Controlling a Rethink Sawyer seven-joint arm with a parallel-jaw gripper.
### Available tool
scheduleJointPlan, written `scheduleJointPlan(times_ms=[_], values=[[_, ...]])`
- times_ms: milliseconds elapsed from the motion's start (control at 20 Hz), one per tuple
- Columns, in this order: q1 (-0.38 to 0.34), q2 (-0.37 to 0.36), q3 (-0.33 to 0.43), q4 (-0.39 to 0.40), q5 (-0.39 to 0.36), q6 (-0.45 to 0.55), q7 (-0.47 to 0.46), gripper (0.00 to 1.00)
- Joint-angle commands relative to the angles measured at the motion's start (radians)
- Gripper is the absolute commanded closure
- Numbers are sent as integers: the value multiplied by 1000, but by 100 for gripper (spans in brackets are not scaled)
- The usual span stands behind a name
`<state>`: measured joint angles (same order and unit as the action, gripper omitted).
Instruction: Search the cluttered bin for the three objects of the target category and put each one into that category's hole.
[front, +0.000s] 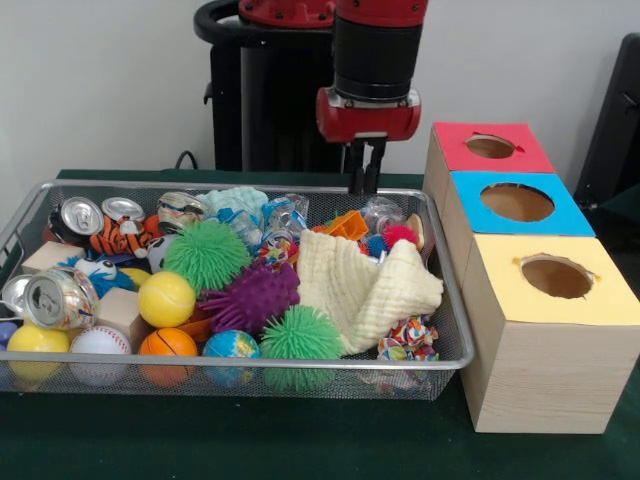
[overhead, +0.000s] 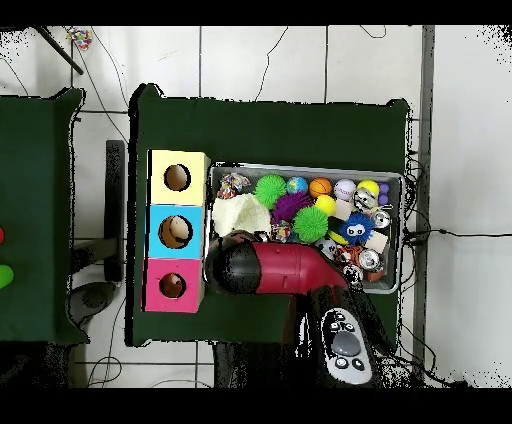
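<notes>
A wire bin (front: 452, 300) holds mixed clutter: drink cans (front: 60, 297), a yellow ball (front: 166, 298), a basketball (front: 168, 343), spiky balls in green (front: 207, 253) and purple (front: 252, 297), and a cream cloth (front: 365, 285). My gripper (front: 366, 185) hangs over the bin's far edge, right of centre, just behind an orange toy (front: 347, 224). It looks shut, with nothing in it. In the overhead view the red arm (overhead: 285, 270) covers the gripper and the near corner of the bin (overhead: 300, 168).
Three wooden boxes with round holes stand in a row beside the bin: red (front: 490, 146), blue (front: 517, 202) and yellow (front: 556, 277). Overhead they appear as yellow (overhead: 177, 178), blue (overhead: 175, 232) and red (overhead: 172, 286). A green cloth (front: 300, 440) covers the table.
</notes>
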<state>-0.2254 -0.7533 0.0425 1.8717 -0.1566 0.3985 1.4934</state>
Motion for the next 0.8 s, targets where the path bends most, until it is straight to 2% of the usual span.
scheduleJointPlan(times_ms=[50, 600, 700, 800], values=[[36, 1, -32, -53, 73, 35, 258, 100], [90, 12, -74, -28, 103, -7, 246, 100], [74, 0, -61, 4, 108, -30, 230, 100], [21, 6, -8, 38, 121, -75, 204, 100]])
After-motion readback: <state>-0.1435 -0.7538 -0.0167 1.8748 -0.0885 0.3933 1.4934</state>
